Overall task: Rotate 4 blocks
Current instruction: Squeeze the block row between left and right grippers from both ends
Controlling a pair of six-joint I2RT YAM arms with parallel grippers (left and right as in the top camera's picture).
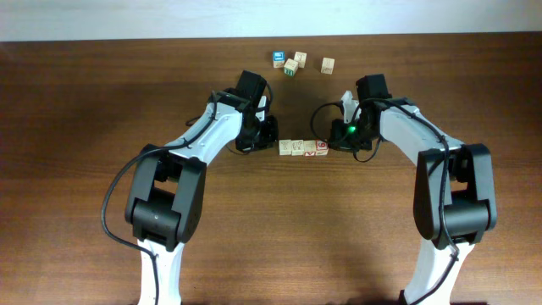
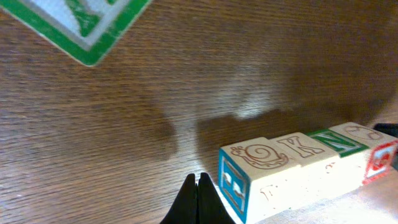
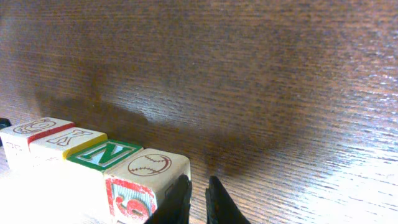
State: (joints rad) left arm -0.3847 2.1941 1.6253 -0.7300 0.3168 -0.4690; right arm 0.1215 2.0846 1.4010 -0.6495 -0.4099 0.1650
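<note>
Four small wooden blocks sit flat in a straight row, side by side and touching, in the middle of the frame. Their tops show red, yellow and green marks.

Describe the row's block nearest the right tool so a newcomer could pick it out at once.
Near the middle of the wooden table, four blocks sit in a touching row. Go to the end beside the right tool. That end block has a baseball drawn on top and a red-framed side face; its neighbour shows a green N.
</note>
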